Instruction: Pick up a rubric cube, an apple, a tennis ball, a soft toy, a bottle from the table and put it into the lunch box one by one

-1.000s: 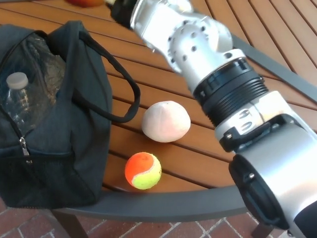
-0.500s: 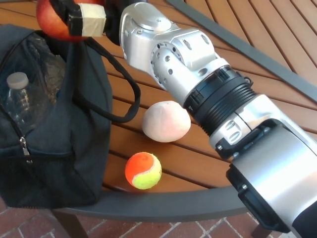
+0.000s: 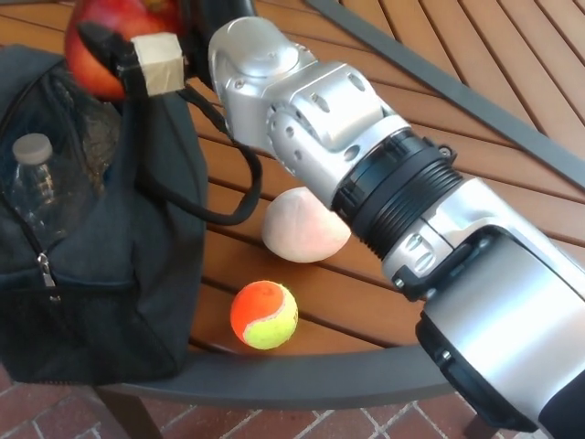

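Red apple (image 3: pixel 108 41) is sitting in the right hand (image 3: pixel 137 46), fingers closed around it, hanging above the open lunch box (image 3: pixel 101 229). Inside, a bottle (image 3: pixel 32 187) is lying already; soft toy (image 3: pixel 306 225) and tennis ball (image 3: pixel 264 315) are waiting on the surface (image 3: pixel 439 119).

Your right hand (image 3: pixel 137 50) grips the red apple (image 3: pixel 101 37).
It hangs over the dark fabric lunch bag (image 3: pixel 110 265).

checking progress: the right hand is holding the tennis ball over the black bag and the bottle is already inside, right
Not quite. The head view shows the right hand holding the apple over the black bag; the tennis ball lies on the table. The bottle is indeed inside.
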